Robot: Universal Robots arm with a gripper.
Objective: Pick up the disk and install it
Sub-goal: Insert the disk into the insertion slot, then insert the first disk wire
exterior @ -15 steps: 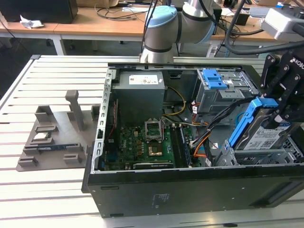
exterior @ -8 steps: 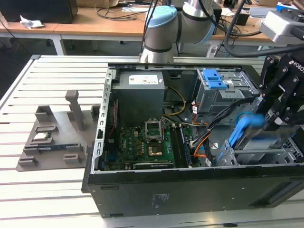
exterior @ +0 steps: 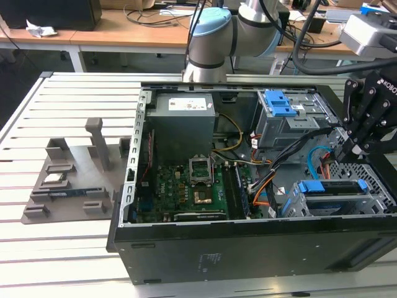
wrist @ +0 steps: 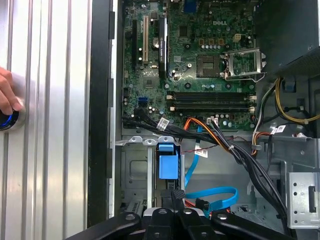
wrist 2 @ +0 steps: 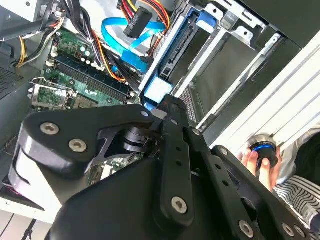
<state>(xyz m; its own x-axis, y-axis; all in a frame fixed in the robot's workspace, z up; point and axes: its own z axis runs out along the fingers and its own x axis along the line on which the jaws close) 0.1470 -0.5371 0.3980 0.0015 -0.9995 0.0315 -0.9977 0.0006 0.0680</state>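
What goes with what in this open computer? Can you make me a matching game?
Things:
1. gripper
2. disk
3. motherboard
4. hand

Clues:
A. green
B. resting on a round button
C. black
D. blue-framed, sitting in a metal bay

Pairs: 1-C, 2-D, 3-A, 4-B

Open computer case, motherboard
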